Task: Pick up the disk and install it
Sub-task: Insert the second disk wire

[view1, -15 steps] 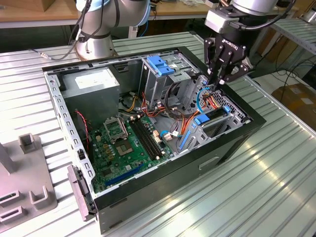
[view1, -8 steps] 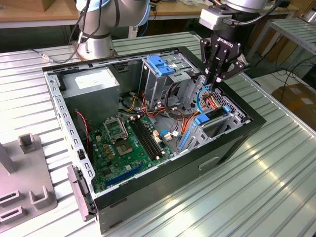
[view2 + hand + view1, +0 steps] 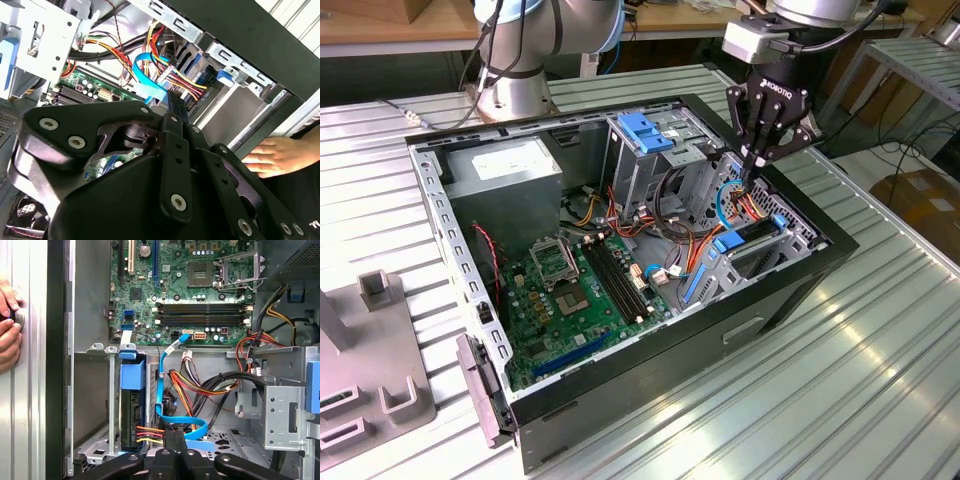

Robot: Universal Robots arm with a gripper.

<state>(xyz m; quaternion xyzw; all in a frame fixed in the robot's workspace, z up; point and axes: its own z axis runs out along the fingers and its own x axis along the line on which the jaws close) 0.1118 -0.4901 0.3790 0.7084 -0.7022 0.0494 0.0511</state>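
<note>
Closed fingers (image 3: 752, 178) of the robot arm hover empty inside the computer case (image 3: 790, 290), just beside the seated disk (image 3: 132, 412).

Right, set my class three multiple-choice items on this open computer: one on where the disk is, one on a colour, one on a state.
1. Where is the disk? A on the floor; B in the bay by the case's side wall; C on a shelf.
2. The flat cable beside the disk is: A blue; B green; C white.
3. The case is: A closed; B open; C upside down.
Key: B, the disk stands on edge in the bay; A, the cable is plainly blue; B, the motherboard lies exposed.
</note>
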